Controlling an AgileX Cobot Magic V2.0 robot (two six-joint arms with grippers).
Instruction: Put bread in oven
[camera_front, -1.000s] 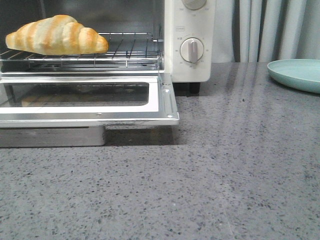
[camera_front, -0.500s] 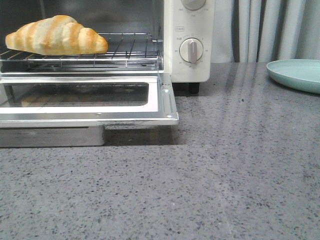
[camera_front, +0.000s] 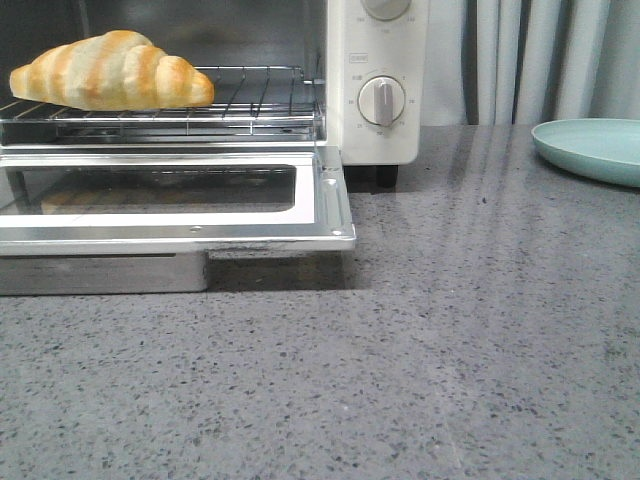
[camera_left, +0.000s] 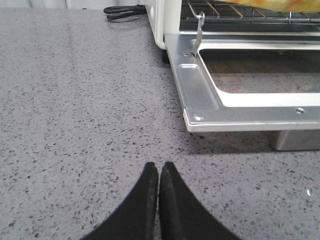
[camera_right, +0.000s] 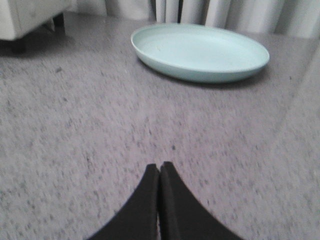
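The golden-orange striped bread (camera_front: 110, 70) lies on the wire rack (camera_front: 250, 100) inside the cream-white oven (camera_front: 385, 80), whose glass door (camera_front: 180, 205) hangs open and flat. A sliver of the bread shows in the left wrist view (camera_left: 280, 4). My left gripper (camera_left: 159, 165) is shut and empty, low over the countertop in front of the door's corner (camera_left: 195, 117). My right gripper (camera_right: 159, 166) is shut and empty over the counter, well short of the plate. Neither gripper shows in the front view.
A pale green plate (camera_front: 595, 148) sits at the right rear of the grey speckled counter (camera_front: 450, 330); it also shows in the right wrist view (camera_right: 200, 50). A metal crumb tray (camera_front: 100, 272) sticks out under the door. A black cable (camera_left: 125, 10) lies beside the oven. Curtains hang behind.
The whole front view has shifted very slightly; the oven and plate sit a few pixels further left. The bread stays on the rack.
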